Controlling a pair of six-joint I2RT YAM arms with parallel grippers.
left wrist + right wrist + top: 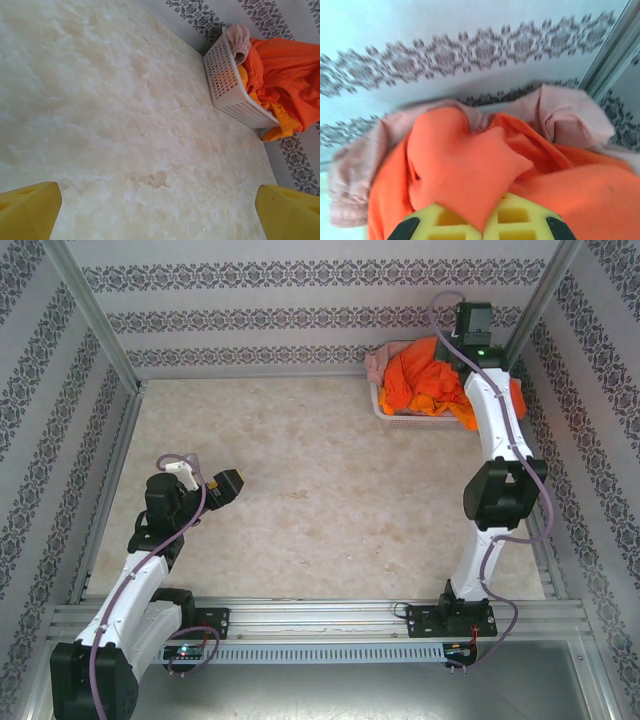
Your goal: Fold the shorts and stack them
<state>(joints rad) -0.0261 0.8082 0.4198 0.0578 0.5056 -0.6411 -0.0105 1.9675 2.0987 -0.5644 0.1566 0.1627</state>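
Observation:
Bright orange shorts (425,380) and dusty pink shorts (378,362) lie heaped in the white basket (400,418) at the back right of the table. My right gripper (482,227) is down in that heap, its yellow fingers (520,220) pressed together on a fold of orange shorts (470,170). Pink shorts (570,117) bunch behind the fold, against the patterned wall. Over the near left of the table my left gripper (225,485) stands open with nothing between its yellow fingertips (30,210). From there the basket (230,85) and the orange shorts (285,75) spilling over its rim lie far off.
The marble-look tabletop (320,500) spreads between the two arms. Patterned walls and metal frame posts (95,315) close in the back and sides. A metal rail (320,615) runs along the near edge, with both arm bases on it.

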